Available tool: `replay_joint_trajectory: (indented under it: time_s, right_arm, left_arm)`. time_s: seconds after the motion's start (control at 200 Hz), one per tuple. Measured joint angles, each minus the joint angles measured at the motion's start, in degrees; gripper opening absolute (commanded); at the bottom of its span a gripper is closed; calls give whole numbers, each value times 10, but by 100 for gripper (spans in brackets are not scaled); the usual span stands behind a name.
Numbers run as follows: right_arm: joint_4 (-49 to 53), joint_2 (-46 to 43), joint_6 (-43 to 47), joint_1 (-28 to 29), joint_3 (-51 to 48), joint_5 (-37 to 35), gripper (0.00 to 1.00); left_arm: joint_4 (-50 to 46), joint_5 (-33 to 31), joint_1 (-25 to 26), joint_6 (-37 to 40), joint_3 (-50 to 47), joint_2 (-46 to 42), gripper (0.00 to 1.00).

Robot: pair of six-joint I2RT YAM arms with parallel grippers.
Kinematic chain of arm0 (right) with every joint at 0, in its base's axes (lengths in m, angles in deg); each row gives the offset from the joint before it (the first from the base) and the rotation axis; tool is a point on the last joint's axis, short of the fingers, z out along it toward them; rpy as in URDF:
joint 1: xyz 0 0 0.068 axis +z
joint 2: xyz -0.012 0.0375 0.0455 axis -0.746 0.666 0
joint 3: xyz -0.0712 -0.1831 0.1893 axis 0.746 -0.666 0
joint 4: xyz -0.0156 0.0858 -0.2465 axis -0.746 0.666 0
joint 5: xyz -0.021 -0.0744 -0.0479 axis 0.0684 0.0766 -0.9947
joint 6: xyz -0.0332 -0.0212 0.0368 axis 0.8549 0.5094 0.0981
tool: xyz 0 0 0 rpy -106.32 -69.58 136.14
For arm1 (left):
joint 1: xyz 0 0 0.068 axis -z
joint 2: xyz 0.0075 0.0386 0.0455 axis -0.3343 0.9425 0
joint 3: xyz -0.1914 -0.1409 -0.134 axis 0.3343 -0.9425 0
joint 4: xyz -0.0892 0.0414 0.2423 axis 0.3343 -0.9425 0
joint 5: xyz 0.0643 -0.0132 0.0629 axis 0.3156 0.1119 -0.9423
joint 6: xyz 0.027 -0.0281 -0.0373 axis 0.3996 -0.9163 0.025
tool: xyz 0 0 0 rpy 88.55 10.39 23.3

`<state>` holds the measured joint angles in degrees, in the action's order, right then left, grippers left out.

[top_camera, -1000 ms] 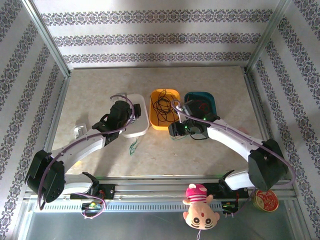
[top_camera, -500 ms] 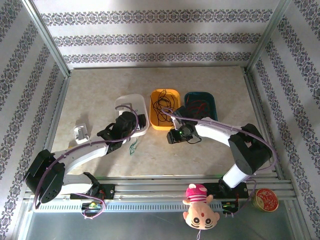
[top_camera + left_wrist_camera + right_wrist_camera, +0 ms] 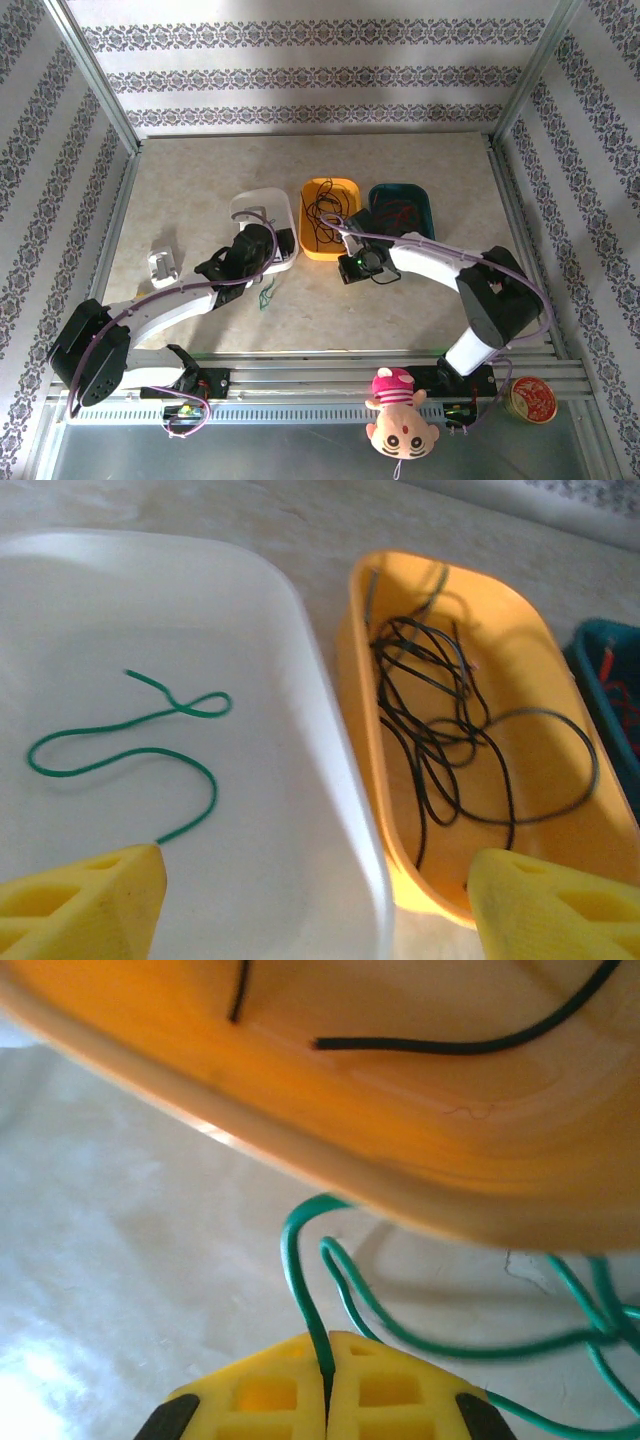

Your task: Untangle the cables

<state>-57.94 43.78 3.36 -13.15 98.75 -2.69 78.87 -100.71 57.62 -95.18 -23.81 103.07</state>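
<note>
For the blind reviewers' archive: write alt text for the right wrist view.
The right gripper is shut on a thin green cable, pinched between its yellow fingertips over the pale table. More green loops trail right beside the rim of an orange tray that holds a black cable.

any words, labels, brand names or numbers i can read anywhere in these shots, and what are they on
Nothing here is legible.
Round tin at the near right corner: red markings on its lid, too small and blurred to read.
White tray, orange tray, teal tray: no print seen on them.
Plush toy at the near edge: a face, no lettering.
</note>
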Motion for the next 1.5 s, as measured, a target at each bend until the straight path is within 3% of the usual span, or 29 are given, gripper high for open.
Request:
replay_joint_trajectory:
  time_s: [0.265,0.54,0.65,0.999,1.079,1.319,1.499]
  right_arm:
    - [-26,-143,-19,-40,-12,152,0]
    - [-46,-148,-59,-57,-12,258,0]
    - [-64,-148,-84,-72,-13,286,0]
    - [-125,-148,-146,-90,-22,341,0]
    - [-132,-148,-151,-90,-24,346,0]
    - [-140,-148,-162,-91,-33,349,0]
    - [-143,-165,-172,-127,-49,317,0]
  left_arm:
    - [37,125,20,64,-22,-15,77]
    - [105,244,28,97,-40,-17,74]
    - [116,282,28,108,-39,-14,67]
    - [159,344,28,113,-24,31,52]
    - [173,348,28,110,-21,42,46]
    - [204,344,29,94,-10,69,0]
    - [219,308,31,89,-19,58,0]
